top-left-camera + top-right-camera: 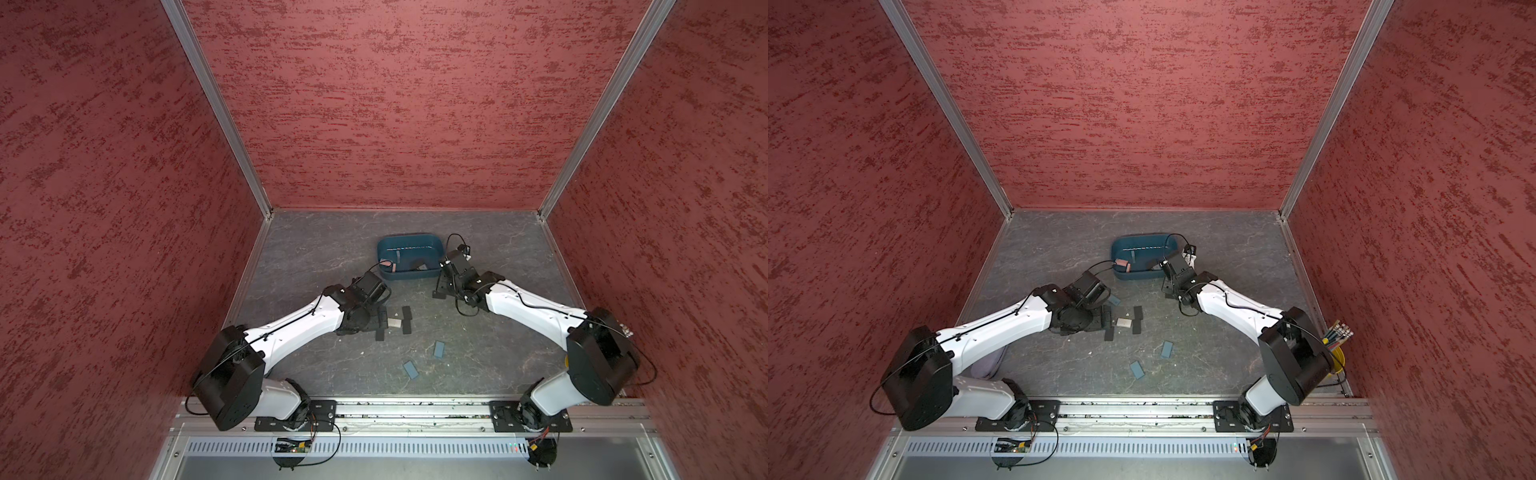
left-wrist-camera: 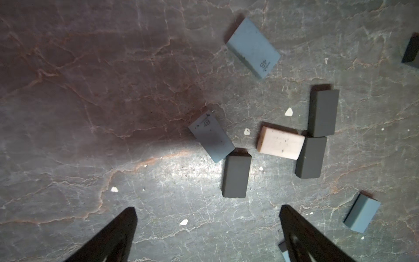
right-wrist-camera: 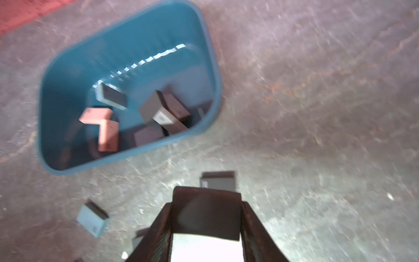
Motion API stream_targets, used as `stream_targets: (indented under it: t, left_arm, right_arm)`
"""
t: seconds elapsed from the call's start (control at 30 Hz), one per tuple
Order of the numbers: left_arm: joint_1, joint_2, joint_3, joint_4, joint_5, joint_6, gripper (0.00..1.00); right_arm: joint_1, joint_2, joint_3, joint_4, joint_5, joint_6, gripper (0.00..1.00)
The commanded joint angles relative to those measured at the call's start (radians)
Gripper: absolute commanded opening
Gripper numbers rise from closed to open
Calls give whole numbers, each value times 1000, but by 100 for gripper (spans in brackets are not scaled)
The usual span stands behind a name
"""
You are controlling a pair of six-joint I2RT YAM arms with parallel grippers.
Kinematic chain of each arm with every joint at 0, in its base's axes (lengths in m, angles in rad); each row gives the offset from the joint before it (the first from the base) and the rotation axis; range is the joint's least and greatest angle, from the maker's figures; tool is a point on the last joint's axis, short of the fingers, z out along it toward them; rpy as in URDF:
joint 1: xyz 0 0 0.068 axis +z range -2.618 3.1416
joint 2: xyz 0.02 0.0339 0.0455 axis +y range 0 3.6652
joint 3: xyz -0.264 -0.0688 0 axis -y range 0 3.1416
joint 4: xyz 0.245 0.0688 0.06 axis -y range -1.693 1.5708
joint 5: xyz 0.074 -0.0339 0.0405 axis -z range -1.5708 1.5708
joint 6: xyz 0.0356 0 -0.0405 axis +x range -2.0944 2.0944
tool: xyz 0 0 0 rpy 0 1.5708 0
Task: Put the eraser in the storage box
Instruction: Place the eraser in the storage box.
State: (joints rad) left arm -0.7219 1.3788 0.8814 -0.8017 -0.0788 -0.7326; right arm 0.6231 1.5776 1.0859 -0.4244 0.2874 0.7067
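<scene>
The teal storage box (image 1: 432, 241) (image 1: 1121, 243) stands mid-table with several erasers inside; its rim (image 3: 212, 59) shows in the right wrist view. My right gripper (image 1: 441, 286) (image 1: 1169, 286) (image 3: 206, 204) hangs just short of the box's near right corner, shut on a dark grey eraser (image 3: 205, 213). My left gripper (image 1: 374, 322) (image 2: 207, 211) is open over a cluster of loose erasers, nothing between its fingers. Ahead of it lie a pale pink eraser (image 2: 281, 143), a dark grey one (image 2: 237, 174) and a blue-grey one (image 2: 212, 138).
Two blue-grey erasers (image 1: 439, 349) (image 1: 410, 369) lie nearer the front rail. Another dark eraser (image 3: 217, 180) and a blue-grey one (image 3: 91, 221) lie on the table beside the box. A yellow cup of pencils (image 1: 1337, 345) stands at the right wall behind my right arm.
</scene>
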Motion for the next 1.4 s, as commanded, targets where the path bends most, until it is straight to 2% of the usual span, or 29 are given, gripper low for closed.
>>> stream_targets:
  t: [0.0,0.27,0.57,1.03,1.37]
  left_arm:
    - [-23,-18,-23,28,0,-41,100]
    - [-78,7,-58,52,-5,-81,100]
    - [-127,68,-37,60,-16,-111,100]
    - [-160,163,8,71,-24,-130,98]
    - [-172,211,40,73,-26,-131,91]
  right_arm:
    - [7,55,88,-28,-15,-45,44]
    - [6,229,316,-65,-34,-100,45]
    - [0,389,472,-90,-52,-138,45]
    - [-23,484,534,-93,-75,-160,47]
    - [-29,472,523,-93,-75,-167,60]
